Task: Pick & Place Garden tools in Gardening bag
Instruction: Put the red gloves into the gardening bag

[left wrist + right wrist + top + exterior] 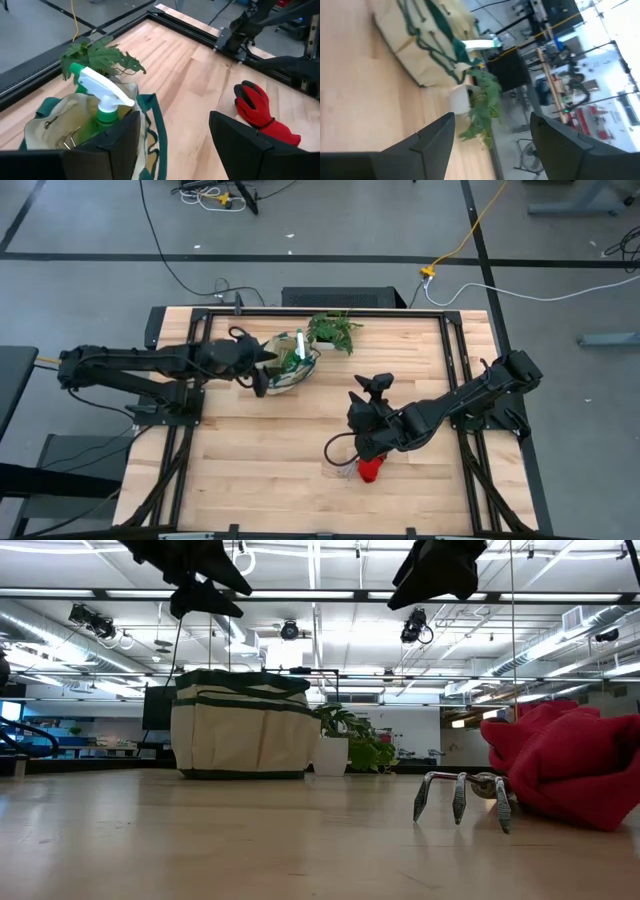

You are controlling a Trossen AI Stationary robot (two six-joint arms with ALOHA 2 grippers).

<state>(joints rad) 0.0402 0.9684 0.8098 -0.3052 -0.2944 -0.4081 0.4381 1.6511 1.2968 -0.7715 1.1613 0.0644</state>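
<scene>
The cream gardening bag with green trim [285, 365] stands at the table's far middle, and it also shows in the low view [245, 725]. The green spray bottle [102, 100] stands upright inside it, its pale nozzle above the rim. My left gripper [172, 145] is open and empty, close above the bag's left side. The red gloves [371, 470] lie on the table toward the near middle. The little metal rake [462, 795] rests on its prongs beside them. My right gripper [492, 145] is open and empty, above the gloves and rake, pointing toward the bag.
A leafy plant in a white pot [335, 330] stands just to the right of the bag near the table's far edge. Bare wood [260, 460] lies between the bag and the gloves and along the near left. Black rails [470, 380] frame the table's sides.
</scene>
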